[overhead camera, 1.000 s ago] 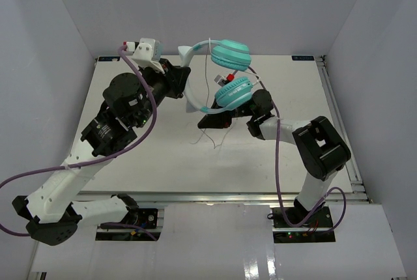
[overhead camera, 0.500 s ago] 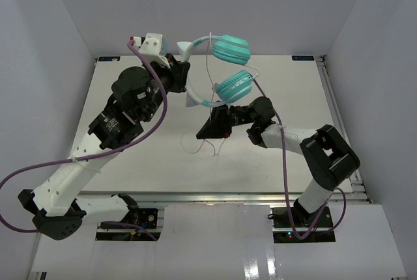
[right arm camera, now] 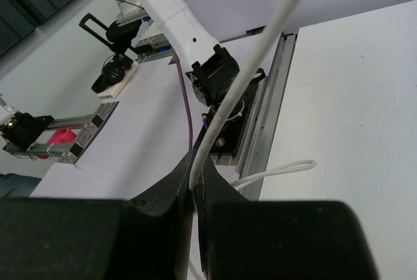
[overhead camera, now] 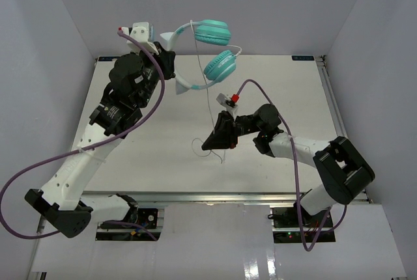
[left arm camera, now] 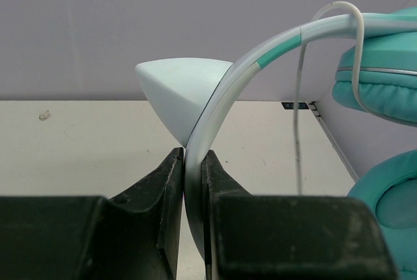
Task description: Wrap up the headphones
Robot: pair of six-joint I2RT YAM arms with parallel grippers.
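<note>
The headphones (overhead camera: 219, 66) are held high above the far edge of the table (overhead camera: 293, 91). Their headband (left arm camera: 218, 104) is clamped between the fingers of the left gripper (overhead camera: 169, 65). In the left wrist view, the black fingers (left arm camera: 166, 182) are seen pressed against both sides of the pale band, with the left gripper (left arm camera: 193, 163) closed tight on it. The two teal ear cups (overhead camera: 212, 31) are carried to the right of that grip, one above the other and well clear of the table.

The thin cord (overhead camera: 209, 101) is hung from the headphones down towards the middle of the table. There it is pinched by the right gripper (overhead camera: 210, 143). In the right wrist view, the cord (right arm camera: 249, 75) is seen running up from the closed right gripper (right arm camera: 195, 177) and out of the top edge.

Both ear cups are cut off at the right edge of the left wrist view. A loose loop of cord (right arm camera: 287, 166) is seen in the air beside the right gripper, but its end cannot be made out. The right gripper does not touch the table.
</note>
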